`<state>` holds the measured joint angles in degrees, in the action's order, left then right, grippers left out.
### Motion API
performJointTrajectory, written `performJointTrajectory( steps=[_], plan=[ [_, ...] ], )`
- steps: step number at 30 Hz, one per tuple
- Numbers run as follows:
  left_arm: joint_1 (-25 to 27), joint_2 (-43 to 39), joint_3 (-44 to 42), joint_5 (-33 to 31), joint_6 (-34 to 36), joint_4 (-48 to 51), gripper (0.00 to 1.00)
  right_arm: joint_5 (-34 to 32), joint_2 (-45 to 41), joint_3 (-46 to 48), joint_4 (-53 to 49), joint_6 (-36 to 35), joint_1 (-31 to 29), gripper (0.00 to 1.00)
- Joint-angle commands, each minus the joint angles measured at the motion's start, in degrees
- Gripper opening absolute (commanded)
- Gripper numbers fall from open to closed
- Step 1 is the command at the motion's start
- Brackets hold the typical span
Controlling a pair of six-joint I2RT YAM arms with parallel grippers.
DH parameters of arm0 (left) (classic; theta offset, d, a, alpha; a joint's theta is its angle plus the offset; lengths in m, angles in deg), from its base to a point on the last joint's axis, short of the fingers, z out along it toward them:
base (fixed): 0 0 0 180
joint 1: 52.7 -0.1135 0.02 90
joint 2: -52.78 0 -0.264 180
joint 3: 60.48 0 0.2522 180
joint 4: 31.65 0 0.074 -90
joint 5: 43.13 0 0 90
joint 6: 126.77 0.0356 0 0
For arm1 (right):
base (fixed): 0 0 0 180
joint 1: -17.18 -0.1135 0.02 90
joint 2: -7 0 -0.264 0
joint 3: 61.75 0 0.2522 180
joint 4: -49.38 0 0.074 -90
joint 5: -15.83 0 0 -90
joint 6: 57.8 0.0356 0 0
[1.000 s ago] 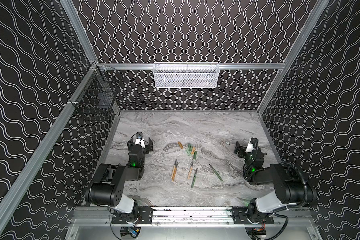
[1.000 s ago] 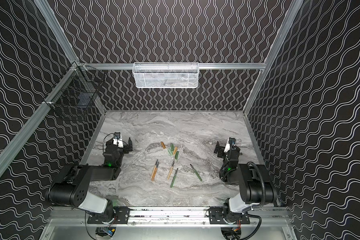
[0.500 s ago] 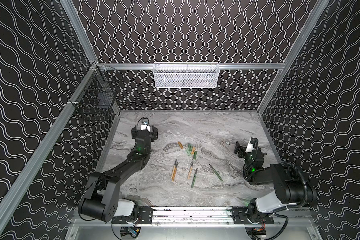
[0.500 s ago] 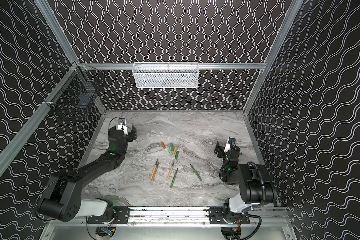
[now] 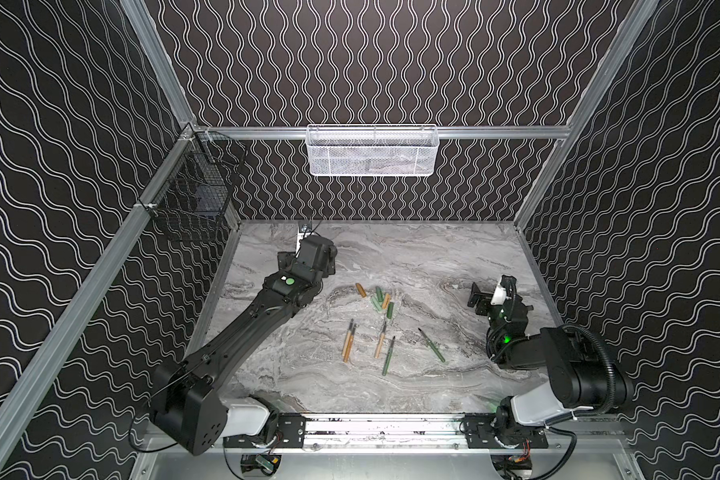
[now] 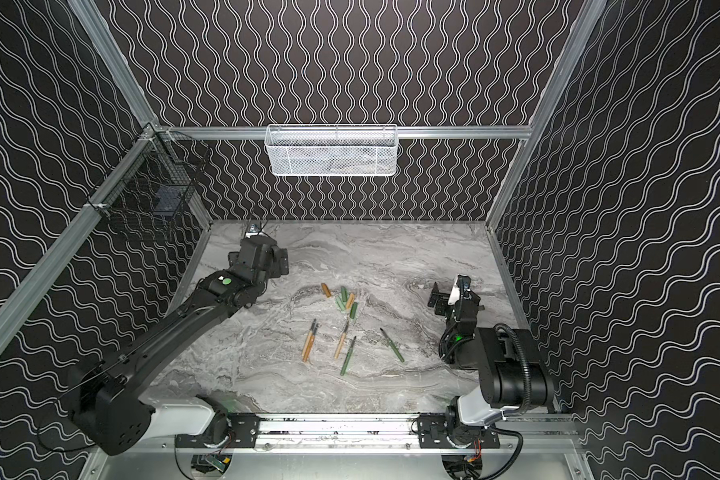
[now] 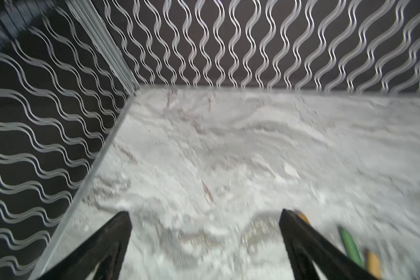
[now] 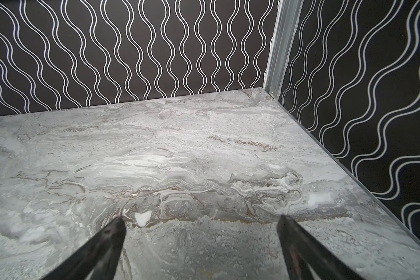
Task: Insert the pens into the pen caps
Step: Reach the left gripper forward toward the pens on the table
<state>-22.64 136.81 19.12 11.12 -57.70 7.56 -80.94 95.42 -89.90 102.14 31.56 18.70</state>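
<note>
Marble tabletop (image 5: 433, 257) bears pens (image 5: 347, 344), pen caps (image 5: 377, 296) — left fingers (image 7: 107, 238) and right fingers (image 8: 108, 240) spread, empty.

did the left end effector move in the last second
Yes. The left end effector went away from the front rail, toward the back wall.

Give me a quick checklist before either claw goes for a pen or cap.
1. Left claw open, empty: ok.
2. Right claw open, empty: ok.
3. Pens lying free on the table, uncapped: ok.
4. Caps spaced for a clean pick: not ok, most are bunched together.
5. Left claw above a cap: not ok, it sits off to their side.
6. Cap openings' direction: cannot tell.
</note>
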Motion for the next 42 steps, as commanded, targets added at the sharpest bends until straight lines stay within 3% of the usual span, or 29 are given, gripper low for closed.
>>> performJointTrajectory(
  steps=[1,4,8,23,28,31,32,36,42],
  plan=[
    [0.57,-2.82,-1.33,5.82,-4.46,7.02,0.99,0.07,0.0,-0.2,2.44,0.18,-0.11,1.0],
    [0.96,-5.0,-3.19,9.85,-4.44,6.98,0.99,0.07,0.04,-0.2,2.35,0.2,-0.11,1.0],
    [2.34,-6.09,-5.62,10.73,-3.92,6.16,0.99,0.01,0.01,-0.2,2.43,0.21,-0.11,1.0],
    [9.84,-0.62,-3.47,17.2,-0.62,4.98,0.99,0.71,0.23,-0.8,1.41,0.6,-0.05,1.0],
    [10.57,1.43,-3.67,23.3,1.82,2.85,0.99,2.96,-0.53,-0.41,1.75,-0.3,0.69,0.99],
    [10.59,1.65,-3.79,26.8,2.61,0.2,0.99,0.39,-2.41,-1.3,-1.09,0.3,0.33,1.0],
    [10.55,1.79,-3.65,27.8,2.77,-0.52,0.99,-1.26,-3.28,-2.08,-3.14,0.12,-0.18,0.99],
    [10.59,3.31,-1.08,30.85,2.61,-0.38,0.99,-5.37,-6.05,-14.12,-28.39,-0.43,-3.97,0.99],
    [10.57,3.07,0.18,31.97,2.39,0.59,0.99,-6.42,-4.15,-29.44,-57.03,4.08,-9.24,0.99]
  ],
)
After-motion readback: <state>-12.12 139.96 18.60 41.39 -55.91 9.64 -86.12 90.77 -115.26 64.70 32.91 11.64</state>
